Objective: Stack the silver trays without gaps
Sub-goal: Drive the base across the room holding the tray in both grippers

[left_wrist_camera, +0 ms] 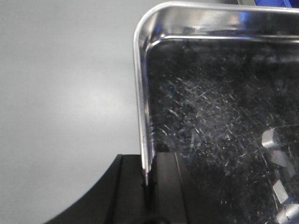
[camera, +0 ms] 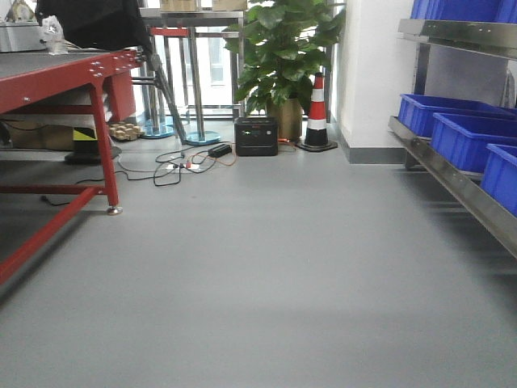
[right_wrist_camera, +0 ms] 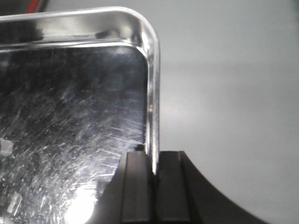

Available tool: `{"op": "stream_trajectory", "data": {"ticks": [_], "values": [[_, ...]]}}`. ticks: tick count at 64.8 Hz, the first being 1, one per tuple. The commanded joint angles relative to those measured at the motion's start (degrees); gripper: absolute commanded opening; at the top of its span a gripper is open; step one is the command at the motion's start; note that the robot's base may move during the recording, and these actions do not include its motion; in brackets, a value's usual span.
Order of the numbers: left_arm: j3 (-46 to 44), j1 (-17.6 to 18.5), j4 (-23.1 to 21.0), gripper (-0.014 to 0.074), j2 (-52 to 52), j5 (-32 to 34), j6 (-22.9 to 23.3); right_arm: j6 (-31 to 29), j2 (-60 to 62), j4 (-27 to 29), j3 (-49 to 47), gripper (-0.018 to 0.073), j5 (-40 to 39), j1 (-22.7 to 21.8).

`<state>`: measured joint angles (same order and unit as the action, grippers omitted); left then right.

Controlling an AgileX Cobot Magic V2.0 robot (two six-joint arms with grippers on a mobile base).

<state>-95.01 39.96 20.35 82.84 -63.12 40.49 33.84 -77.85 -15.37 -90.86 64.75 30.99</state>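
Black fingers [left_wrist_camera: 166, 191] of the left pincer [left_wrist_camera: 148, 189] fill the bottom of the left wrist view. They are drawn in narrow and clamp the thin left wall and out-turned rim of a silver tray [left_wrist_camera: 219, 116]. That rim runs straight away from the pincer, then bends through a rounded far corner and carries on to the right. Plain grey surface lies open beyond the tray's left edge.

The right pincer [right_wrist_camera: 154, 177] is closed the same way. One black finger sits on each side of the right wall of the silver tray [right_wrist_camera: 70, 107], and the rim stands upright in the slit between them. This edge also runs away from the pincer to a rounded far corner and turns left, with open grey surface to its right. The scratched tray bottom mirrors light in both wrist views. I cannot tell from them whether both pincers hold one pan or two.

Farther out, the front view shows a wide stretch of grey floor [camera: 266, 267]. A red desk [camera: 48, 77] borders it on the left. On the right, blue bins [camera: 464, 133] sit on a steel shelf rail [camera: 452, 182]. Near the far wall stand a potted plant [camera: 283, 48], a striped cone [camera: 317, 113], a black box [camera: 256, 136] and loose cables [camera: 170, 166].
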Motion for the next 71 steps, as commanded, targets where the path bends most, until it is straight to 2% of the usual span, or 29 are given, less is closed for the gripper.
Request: {"op": "stream_trajectory", "data": {"ticks": [1, 71], "values": [[-0.6, 0.4, 0.0, -0.0016, -0.6, 1.5, -0.2, -0.3, 0.1, -1.2, 0.1, -0.0077, -2.3, 0.1], [-0.6, 0.4, 0.0, -0.0016, -0.6, 1.5, -0.2, -0.3, 0.1, -1.2, 0.1, -0.0077, -2.3, 0.1]]}}
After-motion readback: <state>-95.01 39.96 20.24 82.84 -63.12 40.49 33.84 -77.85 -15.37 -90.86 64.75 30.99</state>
